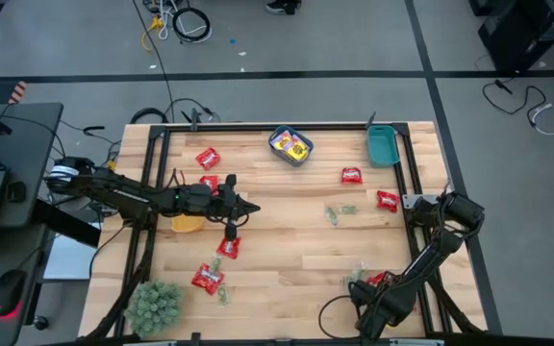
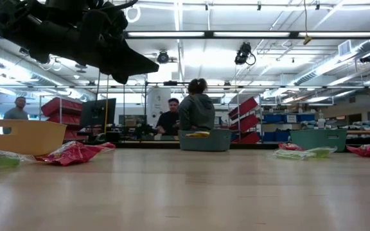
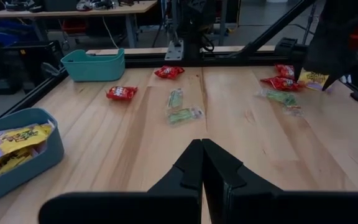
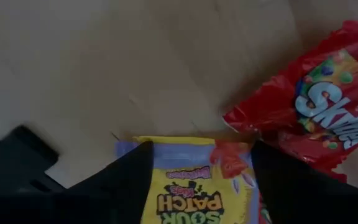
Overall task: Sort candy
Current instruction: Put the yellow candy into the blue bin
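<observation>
We see the right gripper (image 4: pixel 194 180) fingers open astride a yellow packet (image 4: pixel 188 186): light, crinkly, slippery, best pinched mid-body; left gripper (image 3: pixel 202 163) shut, empty.

two arms out, one idle, one low

my left gripper (image 1: pixel 248 207) hangs over mid-table, fingers (image 3: pixel 194 165) pressed together; my right gripper (image 4: pixel 197 180) is down at the table's near right, fingers spread.

Bright, even light pours from ceiling strip lamps (image 2: pixel 249 33), glaring white in the low view. Soft shadows on the table (image 1: pixel 287 240); right wrist view blurry up close.
</observation>
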Available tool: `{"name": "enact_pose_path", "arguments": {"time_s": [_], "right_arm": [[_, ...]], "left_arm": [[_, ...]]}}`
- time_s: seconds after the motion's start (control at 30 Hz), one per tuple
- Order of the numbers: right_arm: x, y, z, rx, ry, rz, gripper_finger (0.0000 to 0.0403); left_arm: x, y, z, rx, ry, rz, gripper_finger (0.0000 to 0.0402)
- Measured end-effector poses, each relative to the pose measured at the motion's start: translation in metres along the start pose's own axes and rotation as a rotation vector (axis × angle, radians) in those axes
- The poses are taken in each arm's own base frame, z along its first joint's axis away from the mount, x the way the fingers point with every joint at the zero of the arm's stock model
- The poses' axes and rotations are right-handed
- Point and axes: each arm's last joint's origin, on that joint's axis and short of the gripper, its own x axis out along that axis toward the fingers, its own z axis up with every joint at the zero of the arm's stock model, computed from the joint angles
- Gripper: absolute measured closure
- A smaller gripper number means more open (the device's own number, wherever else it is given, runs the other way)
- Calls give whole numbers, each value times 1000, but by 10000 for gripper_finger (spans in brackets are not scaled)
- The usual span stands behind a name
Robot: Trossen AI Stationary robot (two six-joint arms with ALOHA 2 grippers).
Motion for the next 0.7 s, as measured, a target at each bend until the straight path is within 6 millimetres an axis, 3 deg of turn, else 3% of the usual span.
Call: {"name": "enact_pose_path", "arguments": {"time_s": [0.1,0.3,0.53,0.7], "right_arm": [[0,-1,0,-32,7,-8,215],[-4,-2,8,-85,24,-6,383],[-52,0,30,-155,-60,127,398],[-103,-18,59,-187,-237,100,399]], "left_arm": [[0,0,0,-4,2,5,394],[0,1,0,-16,5,36,394],[0,4,-5,-28,45,103,394],[0,7,-4,-46,36,116,394]]}}
